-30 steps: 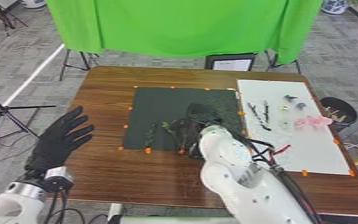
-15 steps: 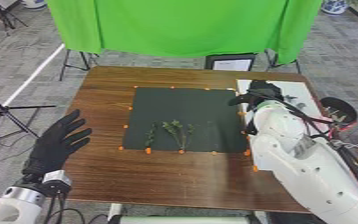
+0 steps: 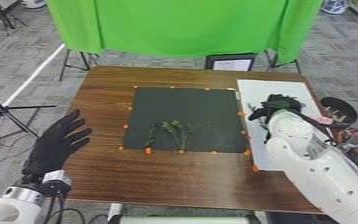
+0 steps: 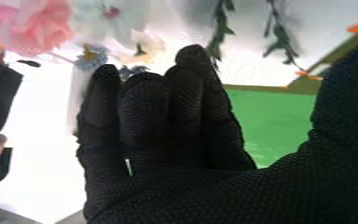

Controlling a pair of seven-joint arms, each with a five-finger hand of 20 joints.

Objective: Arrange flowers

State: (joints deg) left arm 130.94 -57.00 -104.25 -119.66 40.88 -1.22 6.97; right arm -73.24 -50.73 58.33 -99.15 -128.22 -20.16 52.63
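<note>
I'd call it early going: a few leafy sprigs [image 3: 177, 131] lie on the dark mat [image 3: 186, 102], toward the tabletop's [image 3: 158, 175] near edge. Pink flowers [image 4: 44, 27], a pale bloom [image 4: 113, 17] and more leafy stems [image 4: 282, 42] are yet to be placed, over by the right edge. There the right hand [image 3: 280, 104] hangs, fingers well bent, gripping nothing I can see, and hides part of the white sheet [image 3: 269, 86]. Smaller blossoms blur together.

Tbl [image 3: 175, 180]: brn wood, slight gloss, visible grain. Dark mat [image 3: 189, 105], twd 11 o'clock: smooth, matt. White sheet [image 3: 264, 90], 3 o'clock: smooth, matt. Drape [image 3: 171, 30], 12 o'clock: grn cloth, folds. L hand [image 3: 55, 145], R hand [image 3: 282, 103]: matt blk fabric, R's w/ textured weave.
</note>
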